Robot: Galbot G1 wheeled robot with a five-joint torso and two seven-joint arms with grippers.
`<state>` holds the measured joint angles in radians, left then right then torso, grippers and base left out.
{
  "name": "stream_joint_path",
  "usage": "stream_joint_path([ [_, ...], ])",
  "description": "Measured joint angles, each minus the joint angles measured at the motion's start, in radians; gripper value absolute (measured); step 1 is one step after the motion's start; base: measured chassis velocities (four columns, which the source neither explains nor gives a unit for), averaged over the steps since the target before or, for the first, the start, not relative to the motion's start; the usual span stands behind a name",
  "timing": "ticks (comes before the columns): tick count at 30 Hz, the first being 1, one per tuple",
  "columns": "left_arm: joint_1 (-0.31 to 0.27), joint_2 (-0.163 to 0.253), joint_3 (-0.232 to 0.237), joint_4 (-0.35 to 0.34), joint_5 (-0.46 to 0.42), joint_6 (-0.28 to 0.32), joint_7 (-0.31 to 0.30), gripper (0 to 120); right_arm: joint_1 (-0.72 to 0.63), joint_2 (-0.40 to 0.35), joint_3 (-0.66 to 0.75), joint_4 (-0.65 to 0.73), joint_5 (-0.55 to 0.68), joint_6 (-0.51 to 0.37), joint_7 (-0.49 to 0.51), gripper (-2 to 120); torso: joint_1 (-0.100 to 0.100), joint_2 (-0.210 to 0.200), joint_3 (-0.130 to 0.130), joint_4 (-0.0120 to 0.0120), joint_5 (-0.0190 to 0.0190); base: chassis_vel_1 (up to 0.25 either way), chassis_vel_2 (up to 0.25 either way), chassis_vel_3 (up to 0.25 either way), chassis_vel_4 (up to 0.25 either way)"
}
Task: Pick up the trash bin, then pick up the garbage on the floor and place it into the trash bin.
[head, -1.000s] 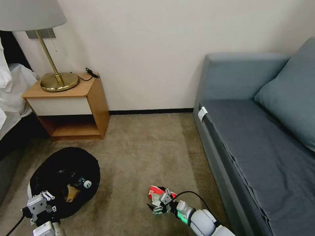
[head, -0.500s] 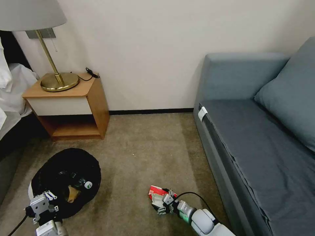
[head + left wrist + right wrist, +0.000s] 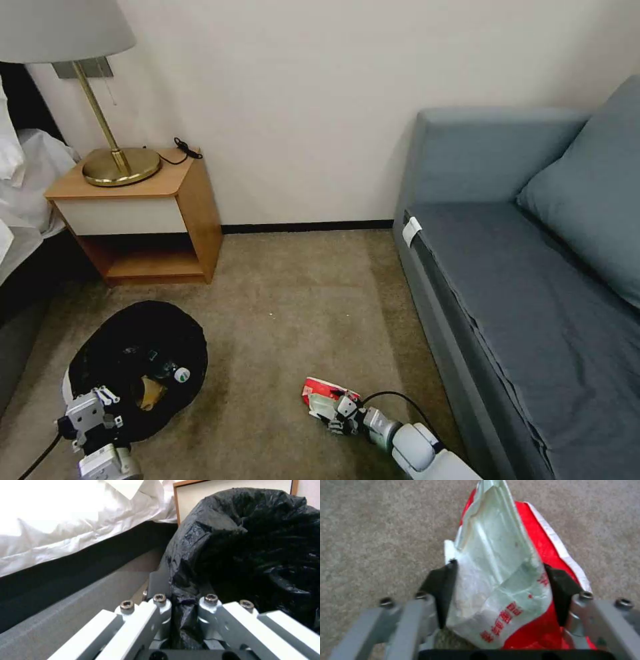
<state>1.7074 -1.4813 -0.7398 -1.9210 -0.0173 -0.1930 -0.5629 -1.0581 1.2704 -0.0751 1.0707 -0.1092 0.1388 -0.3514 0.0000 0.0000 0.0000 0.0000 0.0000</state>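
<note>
From the head camera I see my left gripper [image 3: 100, 407] at the trash bin [image 3: 137, 363] rim on the carpet [image 3: 287, 320], my left wrist camera shows it pinching the black bag, and my right wrist camera shows my right gripper [image 3: 501, 592] spread around the red-white snack bag [image 3: 506, 580].

Light: you get soft, even indoor light
Glare: white bedding [image 3: 60, 515] blows out
Blur: snack bag [image 3: 500, 585] looks soft up close

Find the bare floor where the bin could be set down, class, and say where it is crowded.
Free: carpet between nightstand, sofa and wall.
Crowded: near left, trash bin with left gripper; near right, right gripper straddling the red-white snack bag.
</note>
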Motion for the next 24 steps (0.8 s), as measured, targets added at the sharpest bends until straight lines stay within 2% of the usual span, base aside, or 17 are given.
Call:
stream_joint_path([
  [5, 0.002, 0.002, -0.003, 0.002, -0.003, -0.001, 0.0, 4, 0.003, 0.005, 0.001, -0.008, -0.004, 0.005, -0.001, 36, 0.0, 0.0, 0.0, 0.0001, 0.0, 0.0, 0.0, 0.0, 0.0],
  [6, 0.002, 0.002, -0.003, 0.002, -0.003, -0.001, 0.0, 4, 0.003, 0.005, 0.001, -0.008, -0.004, 0.005, -0.001, 36, 0.0, 0.0, 0.0, 0.0001, 0.0, 0.0, 0.0, 0.0, 0.0],
  [8, 0.003, 0.003, -0.004, 0.002, -0.003, -0.003, 0.0, 4, 0.004, 0.006, 0.003, -0.008, -0.004, 0.007, -0.001, 25, 0.0, 0.0, 0.0, 0.0001, 0.0, 0.0, 0.0, 0.0, 0.0],
  [9, 0.003, 0.003, -0.004, 0.002, -0.003, -0.003, 0.0, 4, 0.004, 0.006, 0.003, -0.008, -0.004, 0.007, -0.001, 25, 0.0, 0.0, 0.0, 0.0001, 0.0, 0.0, 0.0, 0.0, 0.0],
  [12, 0.007, 0.002, -0.004, 0.002, -0.004, -0.007, 0.0, 4, 0.003, 0.001, 0.012, -0.001, -0.004, 0.01, -0.001, 1, 0.0, 0.0, 0.0, 0.0, 0.0, 0.0, 0.0, 0.0, 0.0],
  [24, 0.026, 0.003, 0.0, 0.003, -0.001, -0.023, -0.002, 4, -0.002, -0.008, 0.026, 0.019, -0.004, 0.013, -0.001, 0, 0.0, 0.0, 0.0, 0.0, 0.0, 0.0, 0.0, 0.0, 0.0],
])
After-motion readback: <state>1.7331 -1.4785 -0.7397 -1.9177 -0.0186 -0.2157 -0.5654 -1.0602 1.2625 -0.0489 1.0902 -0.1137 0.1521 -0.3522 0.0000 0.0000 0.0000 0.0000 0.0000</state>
